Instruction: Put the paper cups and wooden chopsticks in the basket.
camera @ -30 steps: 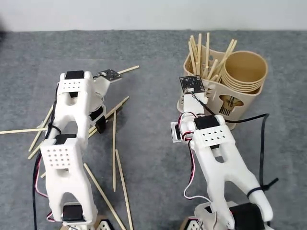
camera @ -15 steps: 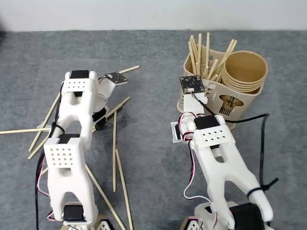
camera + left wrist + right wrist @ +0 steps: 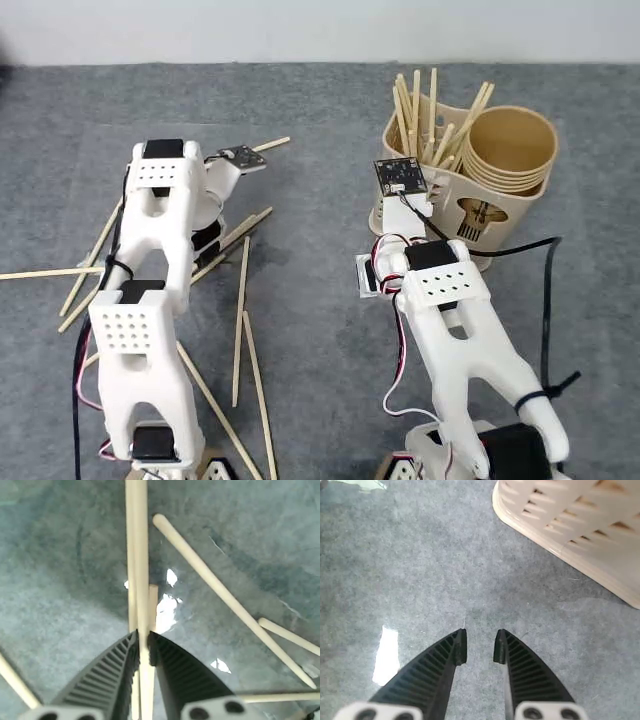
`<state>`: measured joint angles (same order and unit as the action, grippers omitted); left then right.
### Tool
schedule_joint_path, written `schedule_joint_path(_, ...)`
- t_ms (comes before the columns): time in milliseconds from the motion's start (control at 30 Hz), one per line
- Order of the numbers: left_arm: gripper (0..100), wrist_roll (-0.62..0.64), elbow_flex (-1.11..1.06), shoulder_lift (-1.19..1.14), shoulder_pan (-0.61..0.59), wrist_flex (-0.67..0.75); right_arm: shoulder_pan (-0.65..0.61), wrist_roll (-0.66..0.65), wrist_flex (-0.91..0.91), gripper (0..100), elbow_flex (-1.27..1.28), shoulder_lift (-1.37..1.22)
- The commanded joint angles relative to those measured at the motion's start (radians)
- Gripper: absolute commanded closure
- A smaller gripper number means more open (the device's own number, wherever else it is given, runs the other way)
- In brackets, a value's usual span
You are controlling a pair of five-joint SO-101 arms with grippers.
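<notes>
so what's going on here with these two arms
Two arms are clearing a table into a basket. The left gripper is shut on a chopstick lying on the grey mat, with loose chopsticks scattered around it. The right gripper is open and empty, low beside the basket, which already holds stacked paper cups and upright chopsticks.

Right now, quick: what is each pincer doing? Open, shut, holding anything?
Left pincer: shut on a wooden chopstick.
Right pincer: open, holding nothing, low over the mat beside the basket.
</notes>
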<state>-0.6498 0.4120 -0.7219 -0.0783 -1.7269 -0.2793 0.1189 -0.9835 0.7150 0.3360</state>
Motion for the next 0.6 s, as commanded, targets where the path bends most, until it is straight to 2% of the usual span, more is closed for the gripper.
schedule_joint_path(0,99,0.006,-0.013,0.066,0.003,-0.011,0.012,-0.011,-0.008,89.4,-0.003,0.044)
schedule_joint_path(233,98,0.009,-0.027,0.066,0.002,0.046,0.012,-0.011,-0.008,89.4,-0.003,0.044)
schedule_joint_path(567,90,0.011,-0.021,-0.034,0.002,0.048,0.012,-0.011,-0.008,89.4,-0.003,0.044)
